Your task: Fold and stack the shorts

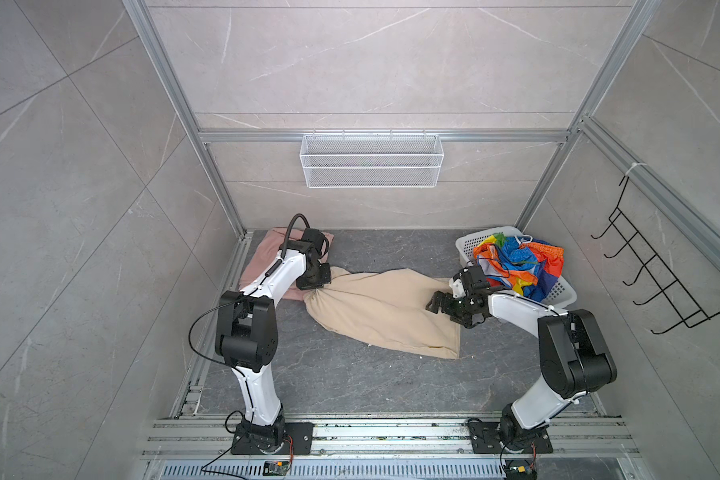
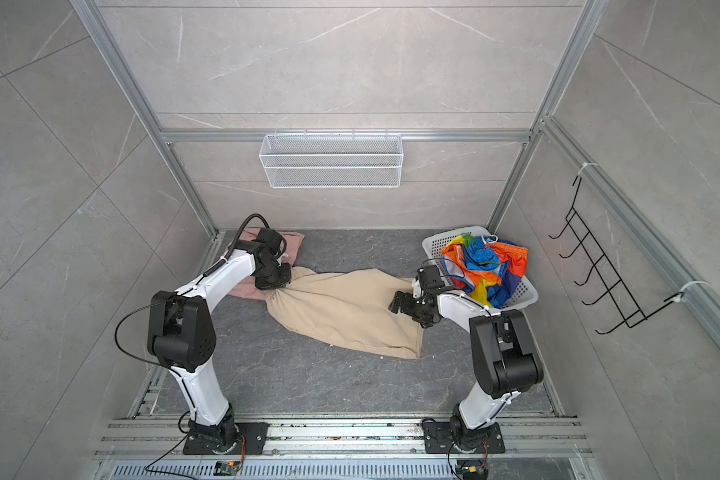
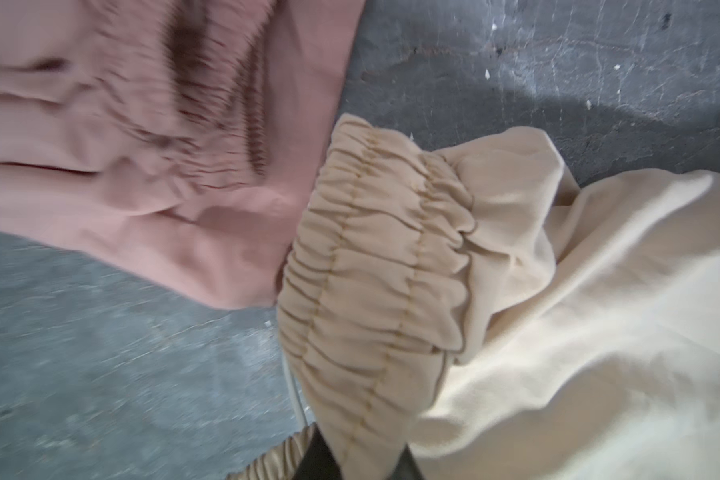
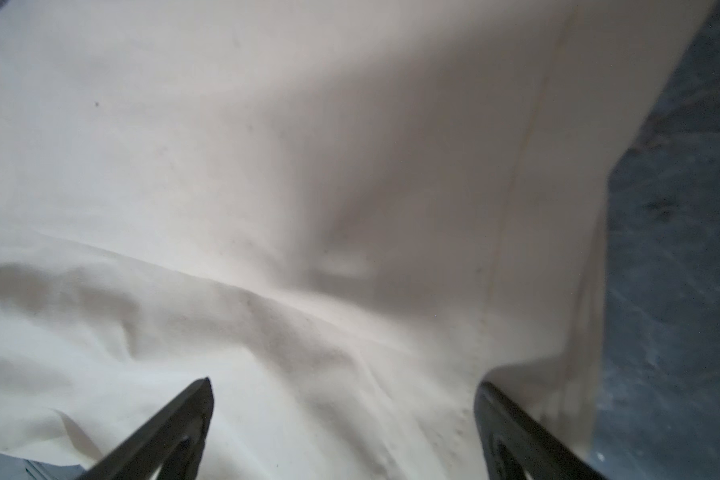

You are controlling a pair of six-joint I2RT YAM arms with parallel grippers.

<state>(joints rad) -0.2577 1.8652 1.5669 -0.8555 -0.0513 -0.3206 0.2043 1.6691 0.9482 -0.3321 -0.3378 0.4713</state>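
On the dark surface (image 1: 350, 382) the beige shorts (image 1: 383, 307) lay spread in the middle, touching the salmon-pink shorts (image 1: 262, 257) at back left. The rainbow-striped shorts (image 1: 516, 257) filled the white basket (image 1: 562, 291). The left end effector (image 1: 313, 288) pinched the beige waistband; the right end effector (image 1: 444, 311) hung over a leg, spread wide.

The left arm (image 1: 253, 390) and the right arm (image 1: 535, 401) share one build: glossy white tapered links joined by bulky, rounded matt-black joint housings. Each stands on a flat black base plate (image 1: 272, 437). Thin black cables (image 1: 191, 336) loop beside the links, held by white ties. The right tool (image 4: 346, 382) has flat, black, tapering fingers (image 4: 175, 428).
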